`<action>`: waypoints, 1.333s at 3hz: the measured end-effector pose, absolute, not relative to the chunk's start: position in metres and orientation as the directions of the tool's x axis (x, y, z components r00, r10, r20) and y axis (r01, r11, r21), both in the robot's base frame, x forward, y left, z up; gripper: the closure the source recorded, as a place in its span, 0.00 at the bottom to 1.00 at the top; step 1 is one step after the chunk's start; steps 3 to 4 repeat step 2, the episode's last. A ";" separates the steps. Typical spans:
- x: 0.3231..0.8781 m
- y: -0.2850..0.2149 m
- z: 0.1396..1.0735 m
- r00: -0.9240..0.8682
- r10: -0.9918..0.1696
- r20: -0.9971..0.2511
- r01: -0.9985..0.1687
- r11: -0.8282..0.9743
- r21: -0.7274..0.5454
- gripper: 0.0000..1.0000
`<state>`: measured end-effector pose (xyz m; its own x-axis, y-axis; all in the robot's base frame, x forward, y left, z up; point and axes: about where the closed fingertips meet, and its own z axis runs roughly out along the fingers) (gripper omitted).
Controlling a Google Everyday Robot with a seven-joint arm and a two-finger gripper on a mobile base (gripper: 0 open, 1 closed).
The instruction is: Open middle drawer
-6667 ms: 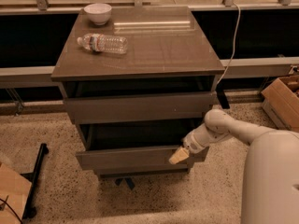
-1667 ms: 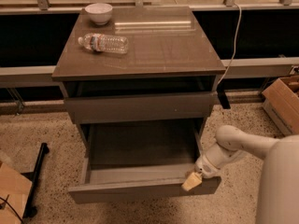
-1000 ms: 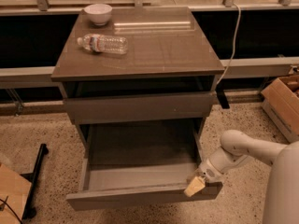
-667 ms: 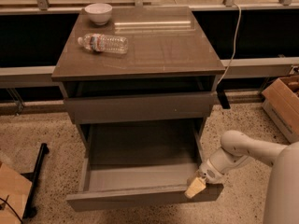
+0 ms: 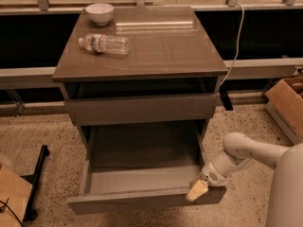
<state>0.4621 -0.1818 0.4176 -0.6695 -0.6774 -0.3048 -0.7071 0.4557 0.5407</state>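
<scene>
The middle drawer (image 5: 142, 200) of the grey-brown cabinet stands pulled far out toward me, its grey boxy inside (image 5: 142, 162) showing and holding nothing I can see. Its flat front runs low across the view. My gripper (image 5: 197, 191) is at the drawer front's right end, its pale tan fingertip (image 5: 196, 192) lying against the top edge of the front. The white arm (image 5: 241, 155) reaches in from the right. The top drawer front (image 5: 142, 109) above is partly open. The lowest drawer is hidden under the open one.
On the cabinet top (image 5: 161, 46) lie a clear plastic bottle (image 5: 104, 44) on its side and a white bowl (image 5: 99, 12) at the back. A cardboard box (image 5: 286, 103) stands at right, a black stand (image 5: 35, 183) on the speckled floor at left.
The middle drawer has been pulled from partly open to far open. My gripper moved toward me with its front. Over the last second it has barely moved.
</scene>
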 end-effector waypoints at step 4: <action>0.461 -0.181 0.416 -0.669 -0.678 -0.304 -0.706 0.454 0.543 0.00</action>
